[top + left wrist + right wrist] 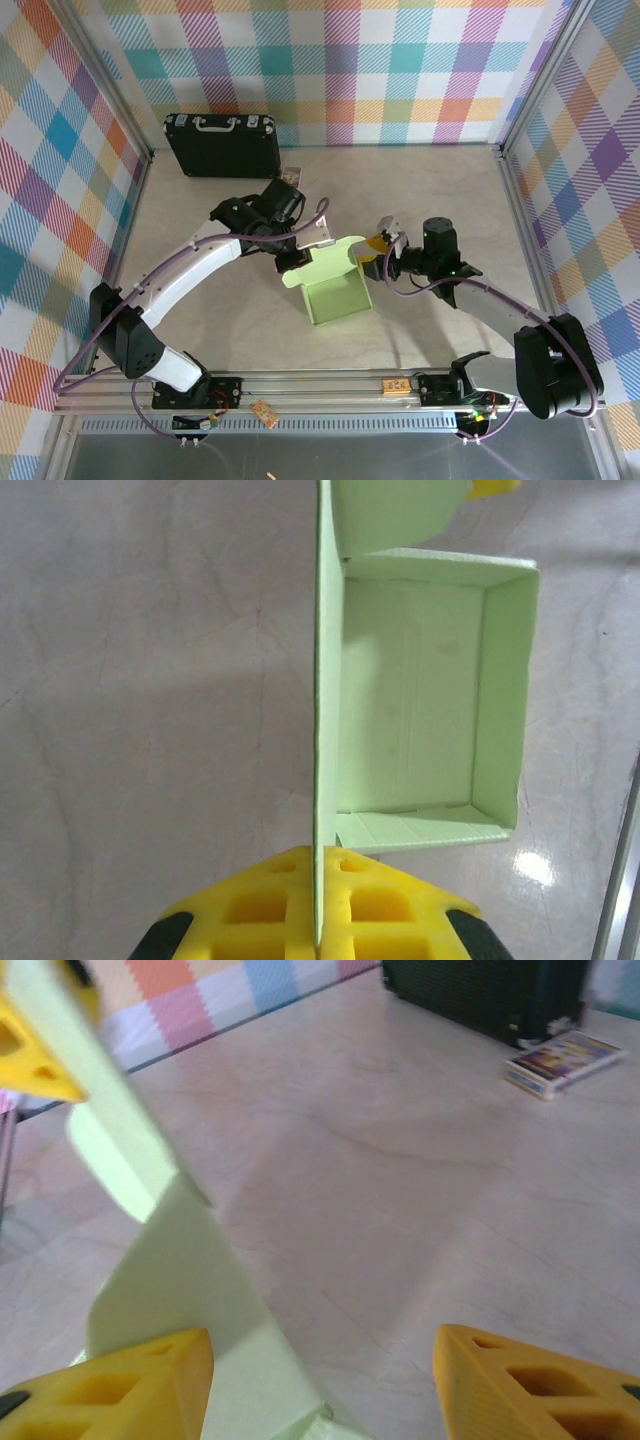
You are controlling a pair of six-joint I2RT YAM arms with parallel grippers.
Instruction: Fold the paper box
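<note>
Box [337, 298] sits mid-table between the two arms, walls already up and top open, so I'd say we're at the lid step. Left gripper [320, 868] is clamped tight on the lid flap [322, 680], holding it upright on edge. Right gripper [325, 1345] has its fingers partly open and grips nothing, just beside the flap's far end (one finger may brush the card, can't tell). Next move probably means swinging the flap down over the opening and tucking its rounded tab in without crushing the thin walls. Count: one box, one black case [222, 148], one picture card [565, 1058], two grippers.
</note>
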